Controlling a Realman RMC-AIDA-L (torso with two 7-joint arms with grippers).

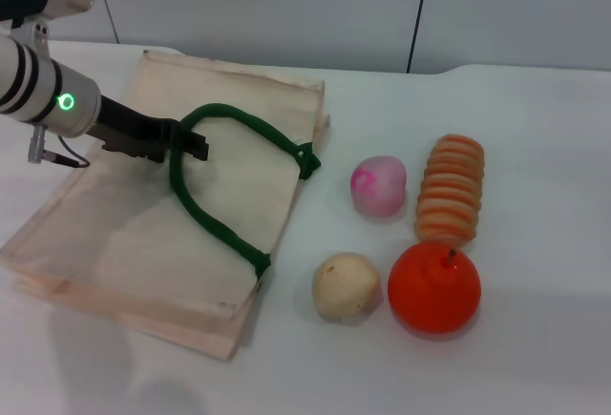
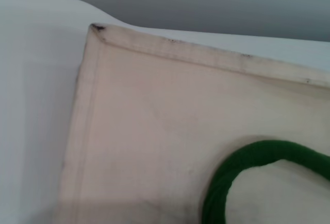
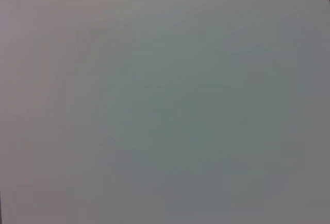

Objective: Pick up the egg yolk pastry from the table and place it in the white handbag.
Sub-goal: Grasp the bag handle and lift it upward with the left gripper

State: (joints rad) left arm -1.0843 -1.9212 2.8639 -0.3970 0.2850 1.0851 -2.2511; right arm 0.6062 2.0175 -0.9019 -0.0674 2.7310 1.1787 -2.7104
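The egg yolk pastry (image 1: 346, 287), a small pale beige ball, lies on the white table just right of the bag's near corner. The white handbag (image 1: 124, 234) lies flat on the left; it also shows in the left wrist view (image 2: 154, 131). Its dark green rope handle (image 1: 234, 119) arches up off the fabric and shows in the left wrist view (image 2: 242, 167) too. My left gripper (image 1: 183, 145) is over the bag's middle, shut on the handle's left bend, far left of the pastry. My right gripper is out of view.
An orange fruit (image 1: 433, 287) sits right beside the pastry. A pink-and-white bun (image 1: 379, 186) and a ridged orange-striped long pastry (image 1: 452, 189) lie behind them. The right wrist view shows only a plain grey surface.
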